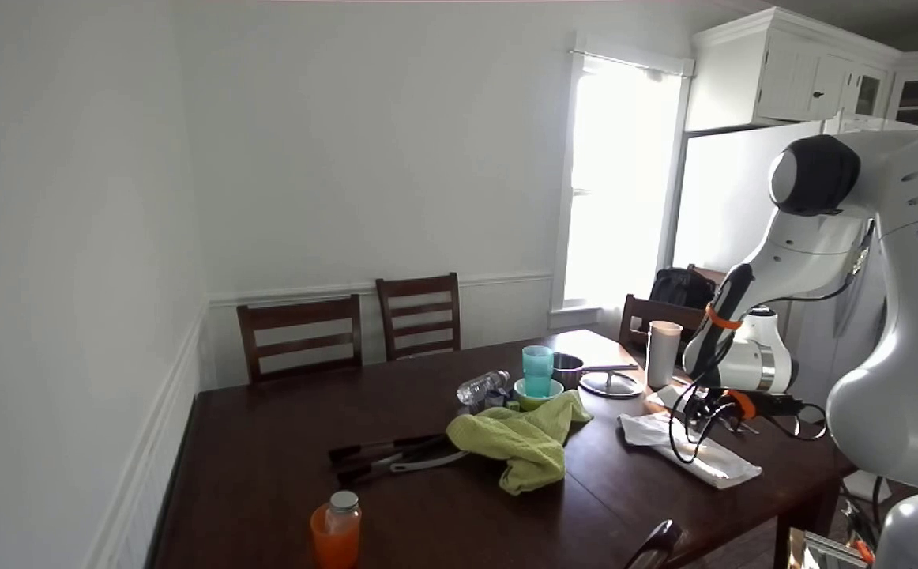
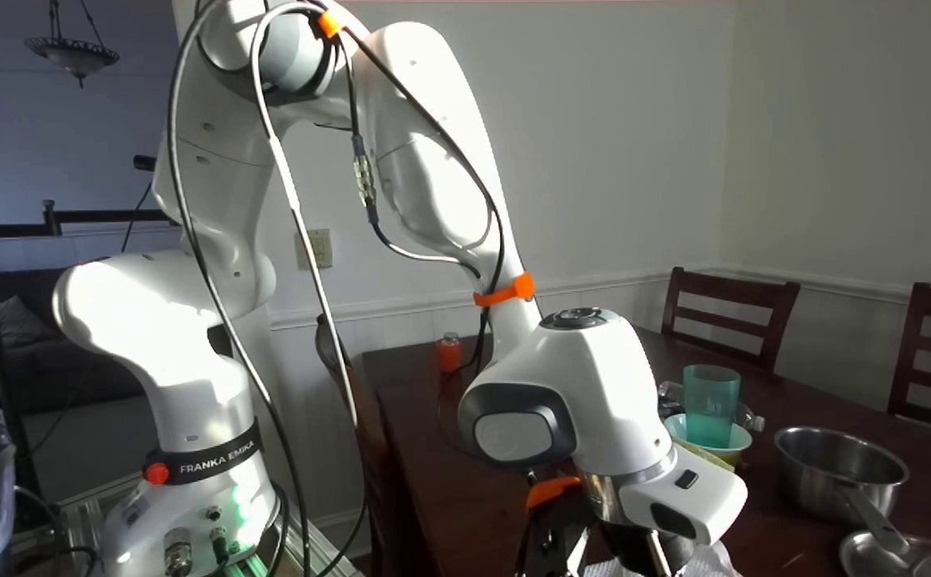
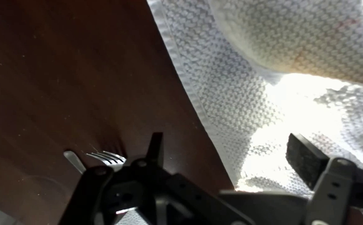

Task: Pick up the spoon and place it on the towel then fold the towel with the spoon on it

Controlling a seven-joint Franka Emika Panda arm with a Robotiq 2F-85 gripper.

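White and coarse-woven, the towel (image 1: 716, 466) lay rumpled toward the right-hand corner of the dining table (image 1: 435, 514) in an exterior view. The wrist view showed the pincer (image 3: 226, 145) spread wide, the towel's hem seen between its fingers, a partly hidden fork (image 3: 111, 157) beside one. Whether a slim metal handle (image 3: 74, 161) near the tines belonged to the spoon, I could not tell.

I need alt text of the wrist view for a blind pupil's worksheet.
Open robot jaws span the bottom, over a dark table and a pale, textured towel with glaring patches. At lower left, a fork and another metal utensil lie partly hidden behind the jaws.
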